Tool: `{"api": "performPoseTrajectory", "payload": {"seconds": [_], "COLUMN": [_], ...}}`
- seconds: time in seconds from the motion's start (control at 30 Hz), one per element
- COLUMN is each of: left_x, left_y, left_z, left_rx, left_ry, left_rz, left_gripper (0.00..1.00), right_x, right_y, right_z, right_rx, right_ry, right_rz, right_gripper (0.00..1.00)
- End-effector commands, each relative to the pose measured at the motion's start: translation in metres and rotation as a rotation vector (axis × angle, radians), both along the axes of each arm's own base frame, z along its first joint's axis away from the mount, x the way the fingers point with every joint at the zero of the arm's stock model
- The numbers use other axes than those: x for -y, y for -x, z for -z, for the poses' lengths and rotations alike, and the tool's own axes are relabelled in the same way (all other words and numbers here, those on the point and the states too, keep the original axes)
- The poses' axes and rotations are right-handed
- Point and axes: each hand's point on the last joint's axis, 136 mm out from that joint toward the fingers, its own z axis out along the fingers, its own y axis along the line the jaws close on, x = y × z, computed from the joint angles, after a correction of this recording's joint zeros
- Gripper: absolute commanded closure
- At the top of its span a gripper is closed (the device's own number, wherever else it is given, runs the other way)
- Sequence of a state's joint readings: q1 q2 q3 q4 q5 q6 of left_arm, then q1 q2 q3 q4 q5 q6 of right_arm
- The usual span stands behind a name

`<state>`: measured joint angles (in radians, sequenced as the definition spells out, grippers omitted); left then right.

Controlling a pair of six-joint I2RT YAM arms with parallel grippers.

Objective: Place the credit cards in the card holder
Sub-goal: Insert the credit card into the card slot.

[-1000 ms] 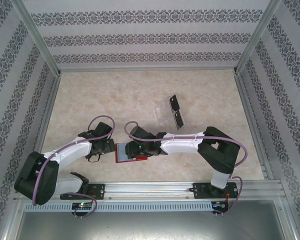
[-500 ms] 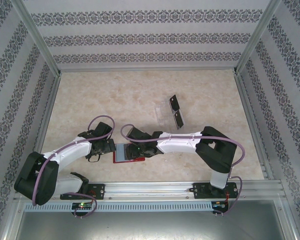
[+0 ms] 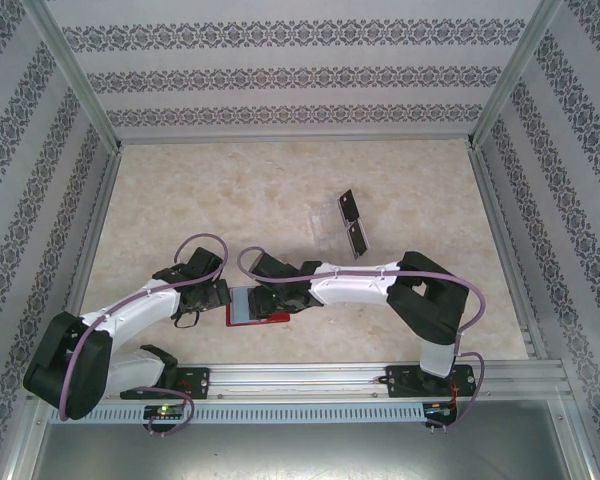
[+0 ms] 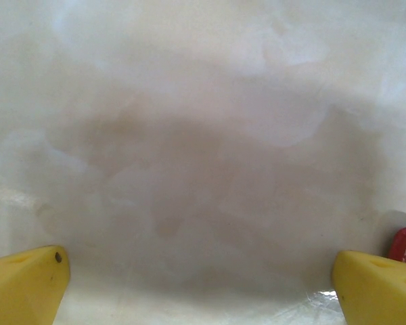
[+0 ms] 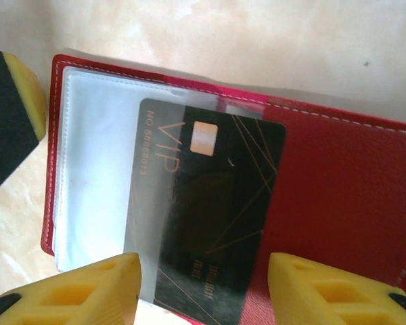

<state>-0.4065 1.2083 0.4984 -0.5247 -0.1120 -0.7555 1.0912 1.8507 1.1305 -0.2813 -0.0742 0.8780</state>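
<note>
**Card half into the wallet pocket, jaws astride its near end**

Wallet (image 5: pixel 338 189) lies open and flat on the table (image 4: pixel 203 135), right in front of the two arm bases. One black card (image 5: pixel 210 223) sits on it at a slight tilt. Its left long side is tucked under the clear pocket (image 5: pixel 101 189), and its right long side lies exposed on the red leather.

The right gripper (image 5: pixel 203 291) stands about half open, with a finger on either side of the card's near end. I see a sliver of gap on one side, so I cannot tell whether it actually pinches the card.

The left gripper (image 4: pixel 199 284) is spread as wide as it goes and holds nothing. It sits low over bare table just beside the wallet's left edge, with a corner of red showing past one finger.

Two spare cards (image 3: pixel 348 206) stand in the tray (image 3: pixel 328 225), further back and well apart from the wallet.

The card looks thin, stiff, light and glossy. I'd expect it to skate on the leather and to flex or pop free if it is squeezed hard across its width. The best hold seems to be on the long edges at the near end, gently, pushing across the card's width so it does not jam at the pocket mouth.

The wallet is soft and light and will likely slide or fold, so it wants pinning at its left edge. The pocket film looks floppy and could buckle.
</note>
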Motion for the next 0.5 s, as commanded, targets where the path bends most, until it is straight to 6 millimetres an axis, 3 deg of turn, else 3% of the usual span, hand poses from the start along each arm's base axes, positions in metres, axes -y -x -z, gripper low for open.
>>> {"api": "performPoseTrajectory", "payload": {"seconds": [0.0,0.47], "left_x": [0.02,0.022], "left_y": [0.026,0.027], "left_z": [0.023,0.028], "left_rx": [-0.11,-0.112], "left_ry": [0.108,0.123], "left_rz": [0.026,0.024], "left_gripper": [0.0,0.0], "right_x": [-0.012,-0.037], "right_y": [0.007,0.004], "right_z": [0.0,-0.006], "right_rx": [-0.006,-0.018], "right_ry": [-0.003,-0.085], "right_rz": [-0.048,-0.046], "right_gripper": [0.47,0.48]}}
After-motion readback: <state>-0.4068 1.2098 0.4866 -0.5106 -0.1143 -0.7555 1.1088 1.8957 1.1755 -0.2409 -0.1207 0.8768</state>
